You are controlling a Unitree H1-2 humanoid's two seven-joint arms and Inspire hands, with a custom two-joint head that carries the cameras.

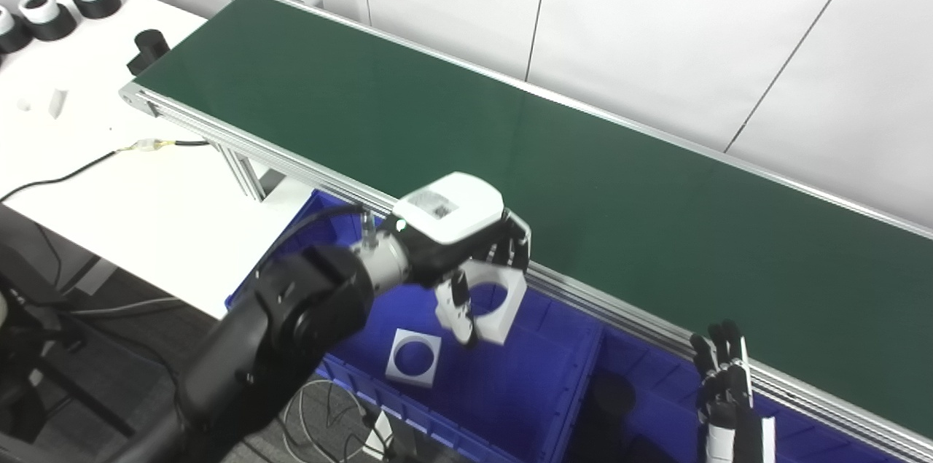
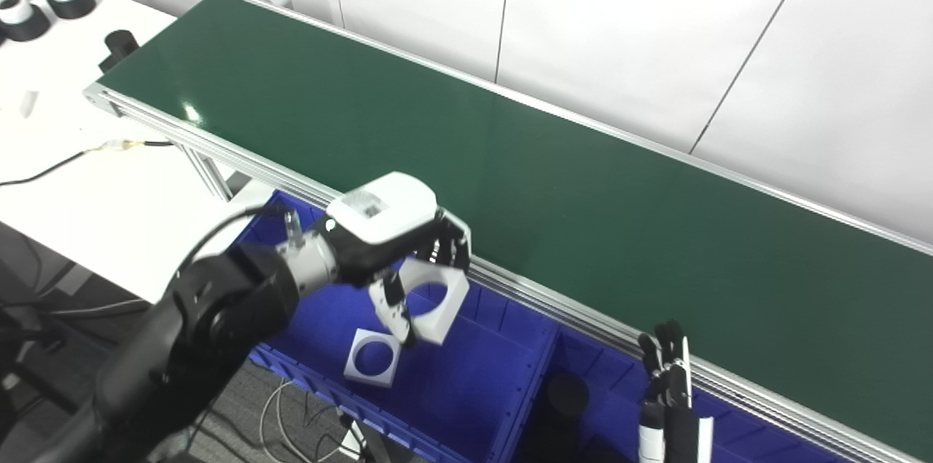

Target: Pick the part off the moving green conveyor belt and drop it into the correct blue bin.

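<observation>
My left hand [image 1: 466, 244] hangs over the left blue bin [image 1: 543, 383], just off the near edge of the green conveyor belt [image 1: 510, 149]. Its fingers are shut on a white square part with a round hole [image 1: 496, 299], held tilted above the bin floor. A second white square part with a hole [image 1: 414, 357] lies flat in that bin. My right hand [image 1: 721, 383] waits low at the bottom right, fingers pointing up and apart, holding nothing. The belt surface shows no part on it.
A second blue bin [image 1: 656, 405] to the right holds a black round part [image 1: 611, 396]. The white table [image 1: 109, 179] at left carries black-and-white cylinders [image 1: 44, 11], a black part [image 1: 149, 47] and a black cable [image 1: 73, 171]. White wall panels stand behind the belt.
</observation>
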